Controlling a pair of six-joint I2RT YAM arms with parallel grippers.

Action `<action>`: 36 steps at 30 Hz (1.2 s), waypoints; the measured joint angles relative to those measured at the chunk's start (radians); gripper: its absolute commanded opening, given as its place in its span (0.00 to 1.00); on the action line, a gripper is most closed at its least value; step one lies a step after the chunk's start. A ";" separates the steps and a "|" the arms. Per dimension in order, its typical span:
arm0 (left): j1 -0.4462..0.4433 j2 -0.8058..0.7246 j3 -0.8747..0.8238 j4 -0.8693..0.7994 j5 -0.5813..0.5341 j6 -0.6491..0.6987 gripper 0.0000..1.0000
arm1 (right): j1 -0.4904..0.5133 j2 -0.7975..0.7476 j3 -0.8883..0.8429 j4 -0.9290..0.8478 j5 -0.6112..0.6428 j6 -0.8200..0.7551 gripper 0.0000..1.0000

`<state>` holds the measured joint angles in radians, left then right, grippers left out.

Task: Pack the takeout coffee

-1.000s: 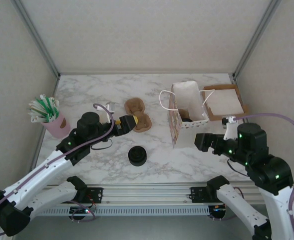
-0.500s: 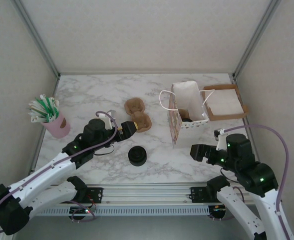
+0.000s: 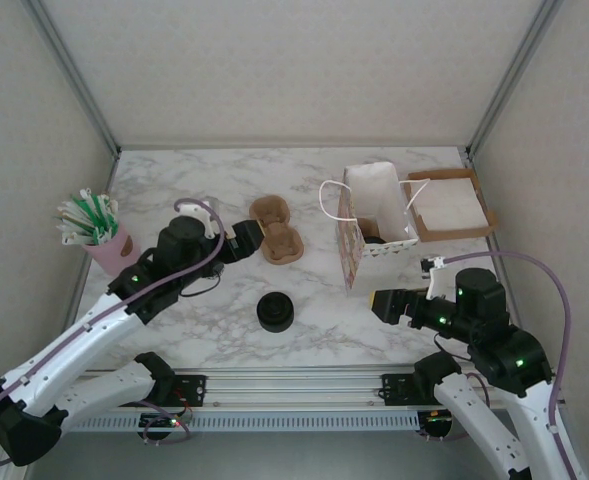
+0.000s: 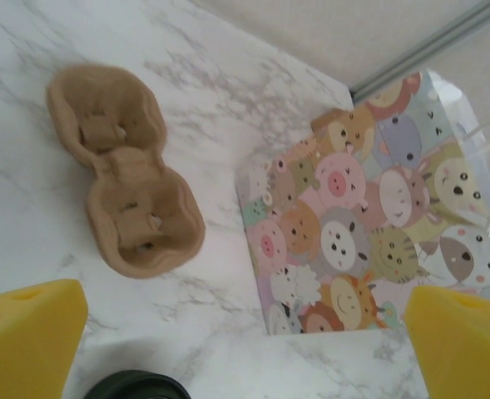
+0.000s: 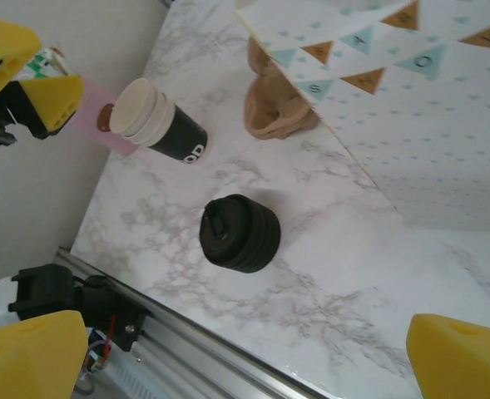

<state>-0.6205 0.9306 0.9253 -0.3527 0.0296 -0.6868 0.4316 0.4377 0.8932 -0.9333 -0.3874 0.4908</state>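
Observation:
The patterned paper bag point(image 3: 376, 222) stands open at the back right, and a dark round shape point(image 3: 372, 238) low inside it looks like the takeout coffee's black lid. In the left wrist view the bag's animal-print side point(image 4: 369, 233) is ahead. My left gripper point(image 3: 246, 239) point(image 4: 245, 353) hangs open and holds nothing, just left of the brown cup carrier point(image 3: 277, 232) point(image 4: 124, 191). My right gripper point(image 3: 384, 303) point(image 5: 245, 366) is open too, holds nothing, and hovers near the front, below the bag's corner.
A low black pile of lids point(image 3: 275, 311) point(image 5: 240, 233) sits front centre. A stack of lidless cream-rimmed cups point(image 5: 157, 125) stands by the pink cup of straws point(image 3: 102, 238). A cardboard tray with napkins point(image 3: 452, 205) lies right of the bag. The table's metal rail point(image 5: 170, 337) is close.
My right gripper has drawn back from the bag toward the near edge and leftward. The left gripper has shifted slightly left beside the carrier.

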 measured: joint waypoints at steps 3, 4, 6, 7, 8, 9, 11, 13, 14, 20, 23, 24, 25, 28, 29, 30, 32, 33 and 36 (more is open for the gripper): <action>0.061 0.015 0.089 -0.095 -0.028 0.041 0.92 | 0.000 0.032 0.000 0.033 -0.034 -0.001 0.99; 0.085 0.018 0.113 -0.125 -0.034 0.054 0.91 | 0.000 0.047 0.000 0.042 -0.044 -0.003 0.99; 0.135 0.019 0.155 -0.190 -0.047 0.079 0.91 | 0.001 0.072 0.000 0.058 -0.060 -0.008 0.99; 0.162 0.019 0.175 -0.224 -0.053 0.091 0.91 | 0.001 0.082 0.000 0.065 -0.066 -0.012 0.99; 0.185 0.019 0.191 -0.253 -0.056 0.101 0.91 | 0.002 0.090 0.000 0.070 -0.071 -0.016 0.99; 0.213 0.020 0.208 -0.285 -0.060 0.112 0.90 | 0.006 0.097 0.000 0.077 -0.077 -0.020 0.99; 0.266 0.022 0.238 -0.342 -0.066 0.132 0.90 | 0.016 0.111 0.000 0.086 -0.085 -0.030 0.99; 0.316 0.029 0.269 -0.394 -0.073 0.148 0.90 | 0.029 0.124 0.002 0.091 -0.086 -0.034 0.99; 0.342 0.034 0.284 -0.418 -0.078 0.156 0.89 | 0.037 0.130 0.003 0.095 -0.086 -0.035 0.99; 0.487 0.056 0.360 -0.530 -0.108 0.194 0.78 | 0.106 0.187 0.024 0.107 -0.074 -0.065 0.99; 0.551 0.084 0.399 -0.570 -0.137 0.211 0.72 | 0.148 0.220 0.033 0.107 -0.051 -0.081 0.99; 0.566 0.096 0.408 -0.581 -0.151 0.215 0.71 | 0.163 0.232 0.036 0.107 -0.045 -0.085 0.99; 0.581 0.109 0.415 -0.592 -0.164 0.219 0.69 | 0.178 0.244 0.039 0.107 -0.034 -0.089 0.99; 0.632 0.153 0.426 -0.619 -0.196 0.238 0.64 | 0.222 0.273 0.043 0.106 -0.002 -0.104 0.99; 0.649 0.168 0.428 -0.629 -0.208 0.243 0.61 | 0.236 0.283 0.044 0.107 0.008 -0.111 0.99; 0.661 0.182 0.433 -0.638 -0.219 0.248 0.59 | 0.244 0.291 0.044 0.106 0.018 -0.114 0.99; 0.676 0.216 0.451 -0.653 -0.237 0.256 0.54 | 0.263 0.310 0.045 0.106 0.037 -0.119 0.99; 0.678 0.231 0.461 -0.657 -0.242 0.260 0.52 | 0.271 0.319 0.046 0.107 0.046 -0.122 0.99; 0.689 0.286 0.499 -0.663 -0.259 0.271 0.46 | 0.304 0.344 0.047 0.108 0.076 -0.124 0.99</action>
<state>0.0685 1.2163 1.4239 -1.0153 -0.2291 -0.4160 0.7353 0.7815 0.9405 -0.8249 -0.3115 0.3664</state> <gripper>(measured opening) 0.484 0.988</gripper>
